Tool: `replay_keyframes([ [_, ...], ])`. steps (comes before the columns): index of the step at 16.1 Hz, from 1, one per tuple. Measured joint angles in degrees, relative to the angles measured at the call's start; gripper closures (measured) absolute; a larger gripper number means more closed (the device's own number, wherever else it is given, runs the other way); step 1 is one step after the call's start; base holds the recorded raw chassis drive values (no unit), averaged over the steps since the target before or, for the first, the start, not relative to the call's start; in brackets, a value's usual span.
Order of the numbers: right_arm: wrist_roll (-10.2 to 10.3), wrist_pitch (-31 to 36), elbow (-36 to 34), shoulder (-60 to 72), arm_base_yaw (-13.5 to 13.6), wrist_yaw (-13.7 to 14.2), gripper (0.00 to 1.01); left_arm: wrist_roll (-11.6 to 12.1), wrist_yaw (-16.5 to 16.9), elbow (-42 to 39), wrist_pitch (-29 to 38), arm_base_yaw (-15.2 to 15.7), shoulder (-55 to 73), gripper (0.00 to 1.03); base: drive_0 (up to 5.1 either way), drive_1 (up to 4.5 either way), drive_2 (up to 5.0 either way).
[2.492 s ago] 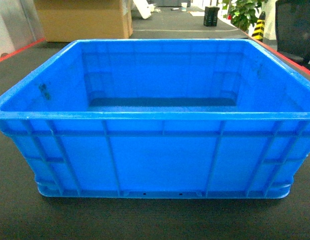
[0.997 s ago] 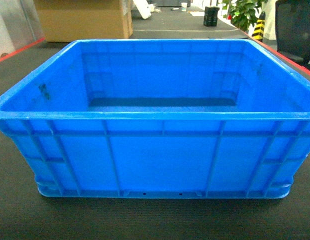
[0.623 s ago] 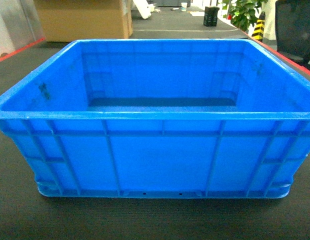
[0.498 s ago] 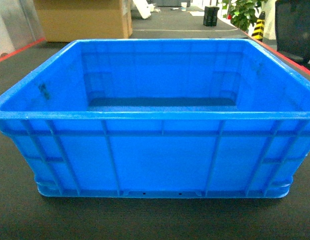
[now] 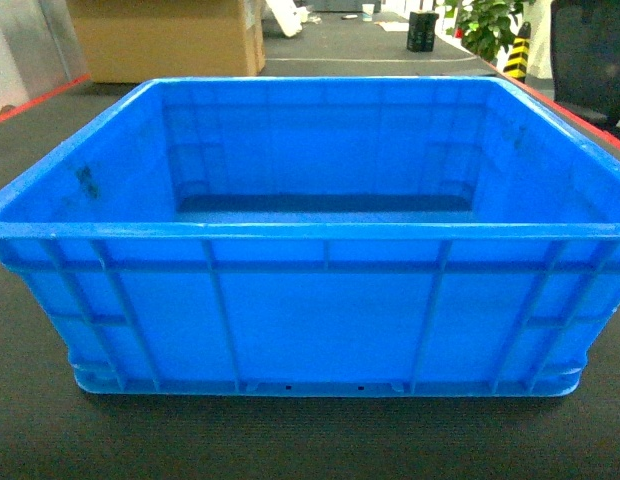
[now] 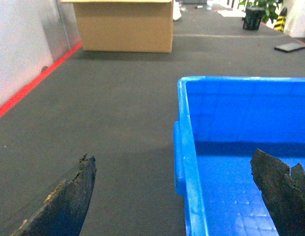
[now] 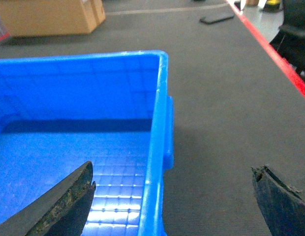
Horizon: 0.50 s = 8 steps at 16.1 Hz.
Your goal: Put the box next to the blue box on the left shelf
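Box: the box [image 5: 320,240] is sitting flat on the dark mat [image 5: 310,440], open side up, right in front of the robot and nothing is holding it.

Box and left fingers: the box's left wall [image 6: 184,162] is standing between the two fingers [image 6: 69,196] of the left gripper [image 6: 177,196]. One finger is hanging outside the wall, over the mat. The other is hanging inside, over the box floor.

Box and right fingers: the box's right wall [image 7: 155,147] is standing between the two fingers [image 7: 64,201] of the right gripper [image 7: 172,201]. One finger is hanging inside the box and one outside.

Finger state: both grippers are staying wide apart and are not pinching anything. I cannot tell if any finger is touching the walls.

Which arm is nearer: both are looking about the same. Each arm is taking its own side.

Box long way: the box is looking longer from side to side than from front to back, so its long way is running from one gripper to the other. A long ribbed wall is facing the robot.

Coming move: I think each gripper is needing to close on its wall, and both at once.

Left shelf: no shelf is showing in any view.

Behind the box: a cardboard box [image 5: 165,40] and a plant [image 5: 485,30] are standing well apart from it.
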Motion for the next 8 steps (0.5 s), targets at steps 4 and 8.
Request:
replay_keyframes([
  [4,0.1,-3.5,10.1,12.7,1.7,-0.2,0.03,-0.2,0.1,6.3,-1.3,-0.1,10.2,0.05,0.0,0.00,0.0],
  [8,0.8,-7.8,17.9,22.4,1.8,-0.2,0.03,-0.2,0.9,10.9,-4.2,-0.1,17.4,0.05,0.0,0.00,0.0],
])
